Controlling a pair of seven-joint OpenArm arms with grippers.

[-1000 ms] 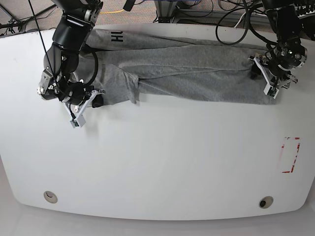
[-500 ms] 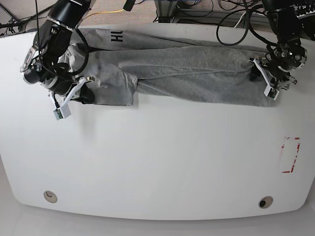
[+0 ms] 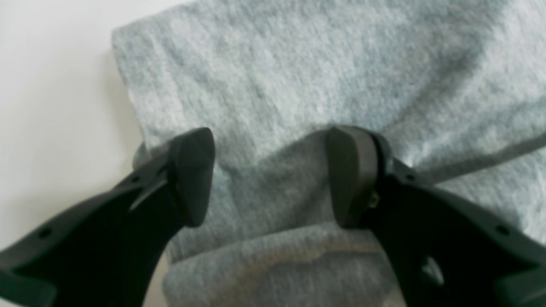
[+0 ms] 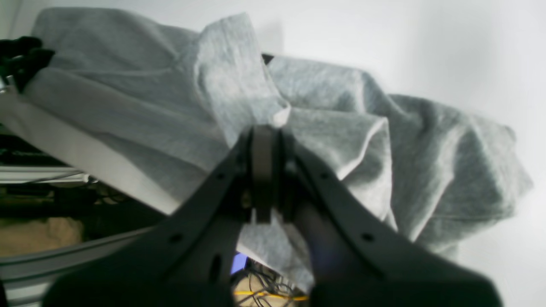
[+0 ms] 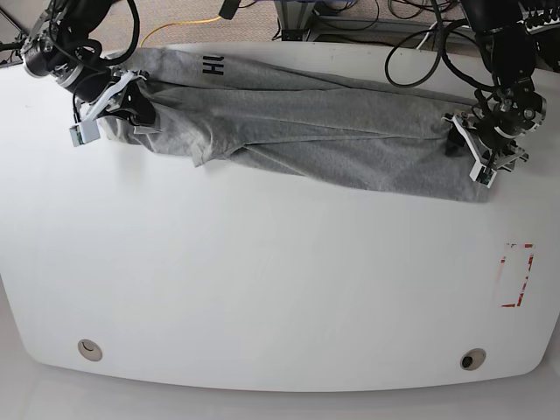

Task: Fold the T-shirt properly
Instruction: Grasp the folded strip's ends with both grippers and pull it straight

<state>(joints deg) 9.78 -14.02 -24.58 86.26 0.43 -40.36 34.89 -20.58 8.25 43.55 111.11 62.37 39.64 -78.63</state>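
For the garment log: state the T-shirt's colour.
Heather grey T-shirt with black lettering; base view.

The T-shirt (image 5: 315, 122) stretches along the table's (image 5: 280, 289) far edge, filling that strip between the two arms. Nearer the camera, the white surface lies open for passage, marked only by a red-edged outline (image 5: 516, 276) near the right rim.

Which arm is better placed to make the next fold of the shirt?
Probably the right: its claw is shut on a pinch of the T-shirt. The left claw stands open over the other end, gripping nothing.
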